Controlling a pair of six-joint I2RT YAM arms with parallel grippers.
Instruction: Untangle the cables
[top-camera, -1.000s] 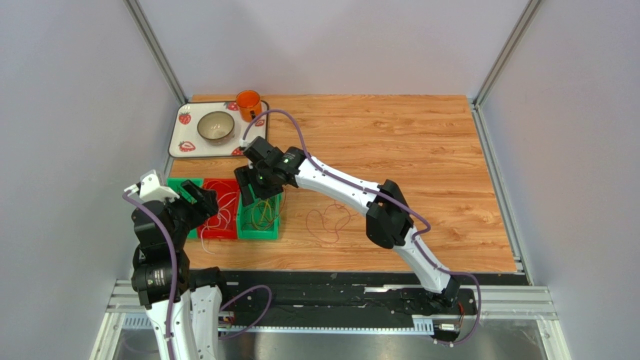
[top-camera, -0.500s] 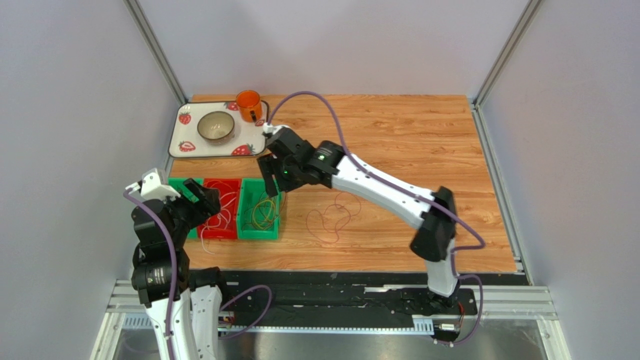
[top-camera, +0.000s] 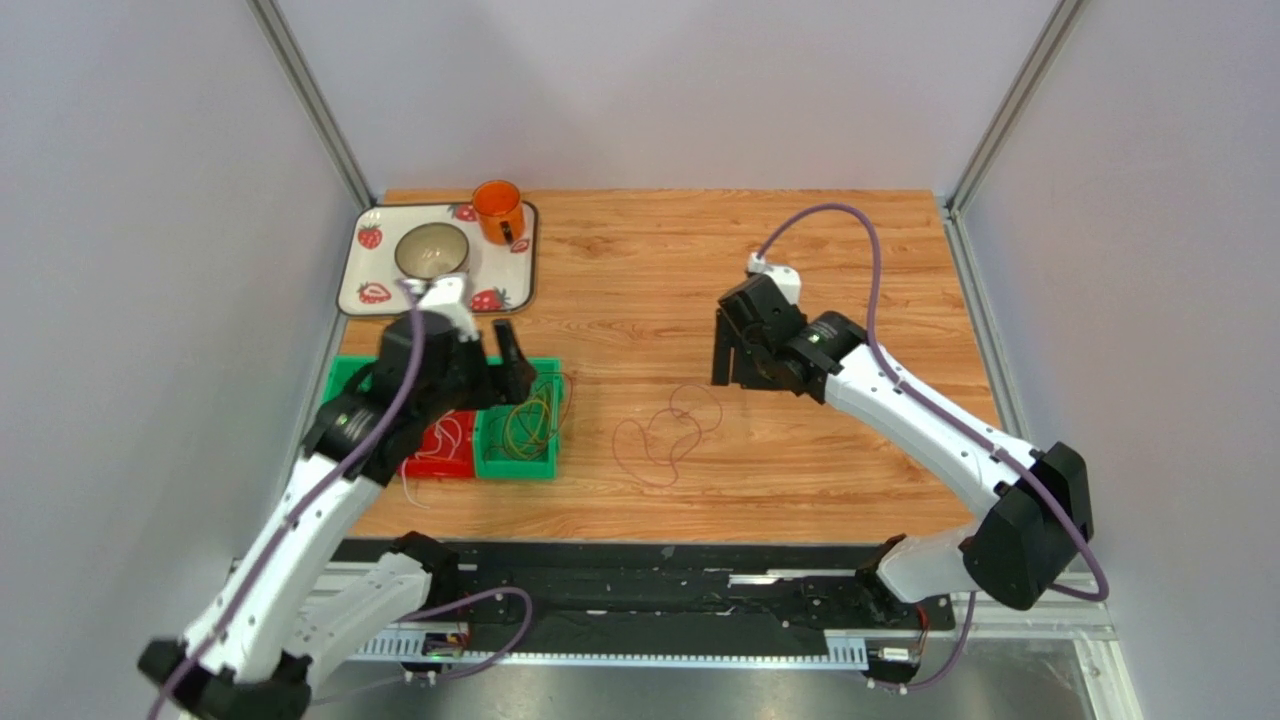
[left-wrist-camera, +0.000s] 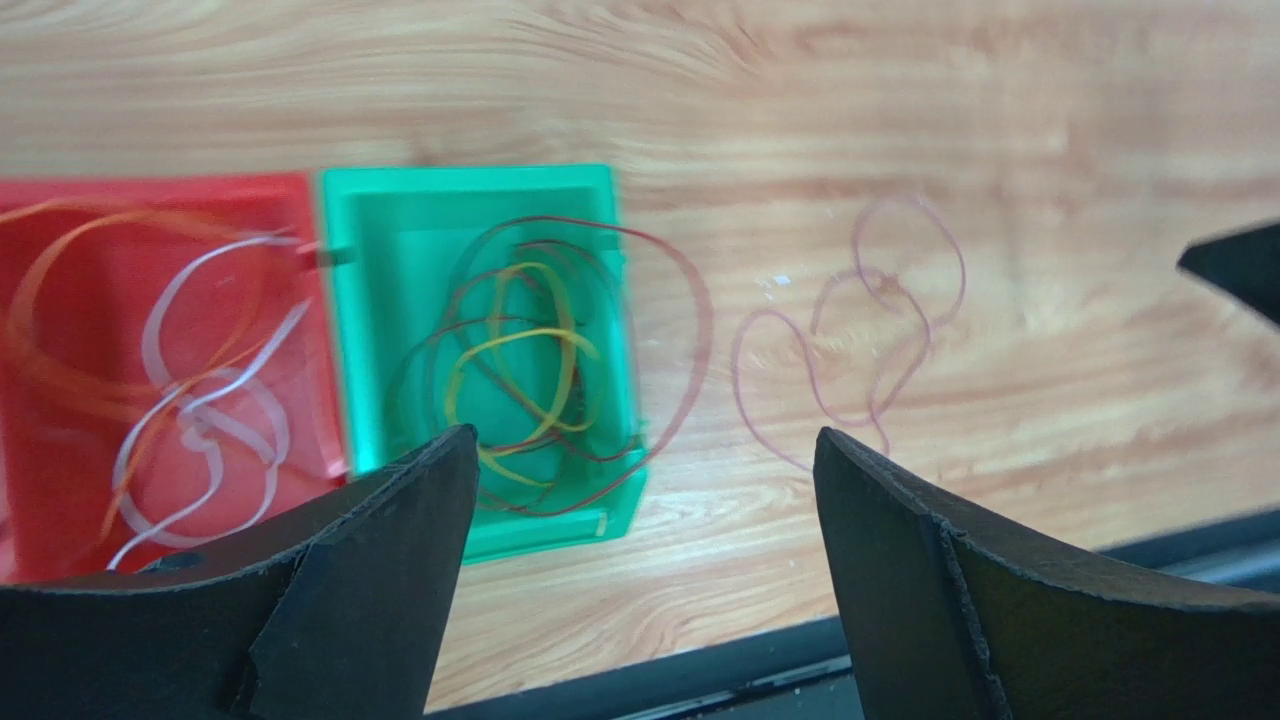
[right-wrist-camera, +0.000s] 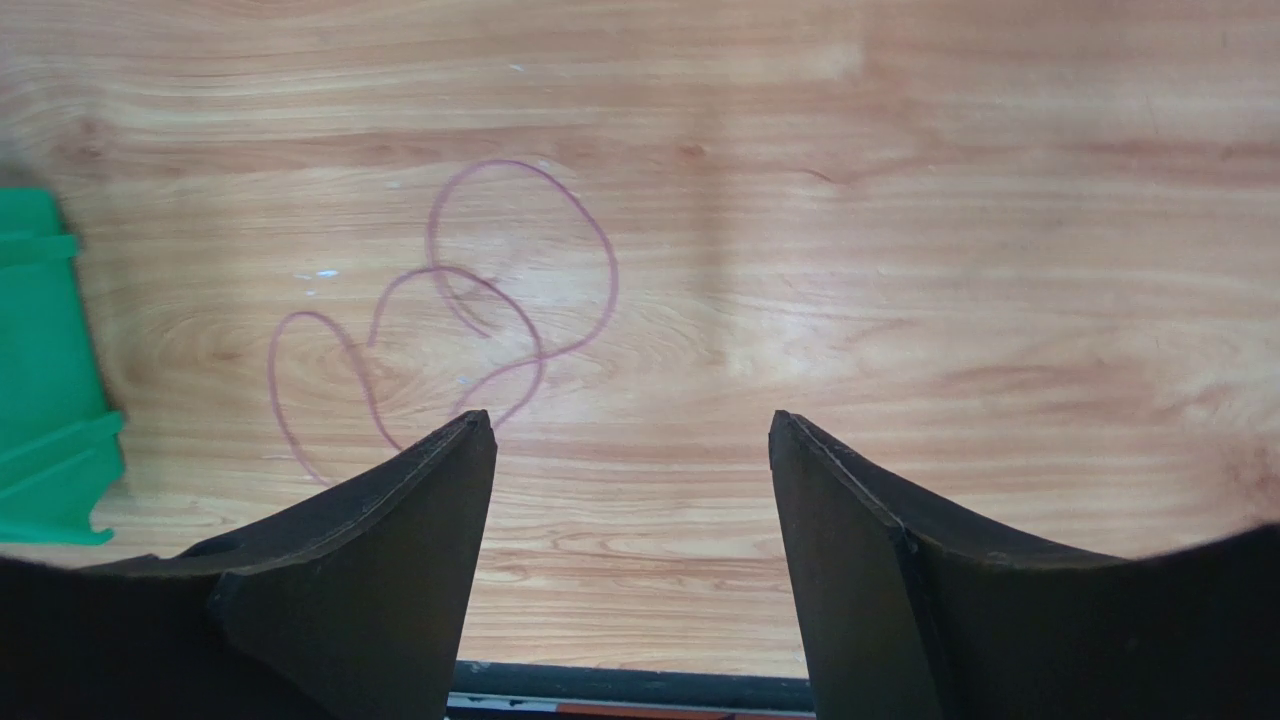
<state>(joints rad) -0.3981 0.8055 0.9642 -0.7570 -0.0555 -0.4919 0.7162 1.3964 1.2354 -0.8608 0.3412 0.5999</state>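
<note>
A loose dark red-brown cable (top-camera: 661, 438) lies in loops on the wooden table, also seen in the left wrist view (left-wrist-camera: 857, 353) and the right wrist view (right-wrist-camera: 451, 315). Yellow and red-brown cables (left-wrist-camera: 511, 375) sit tangled in a green bin (top-camera: 519, 468), one red-brown loop spilling over its right wall. White and orange cables (left-wrist-camera: 196, 405) lie in the red bin (top-camera: 436, 470) beside it. My left gripper (top-camera: 508, 357) hovers open over the bins (left-wrist-camera: 646, 435), holding nothing. My right gripper (top-camera: 729, 360) hangs open and empty above the table, behind and to the right of the loose cable (right-wrist-camera: 631, 420).
A strawberry-patterned tray (top-camera: 361, 293) with a ceramic bowl (top-camera: 431, 248) sits at the back left, an orange mug (top-camera: 498, 210) at its corner. Another green bin (top-camera: 349, 375) is partly hidden under my left arm. Grey walls enclose the table.
My right gripper left the green bin and swung right across the table, opening a little. My left arm unfolded from the near left and reached over the bins, opening wider.
</note>
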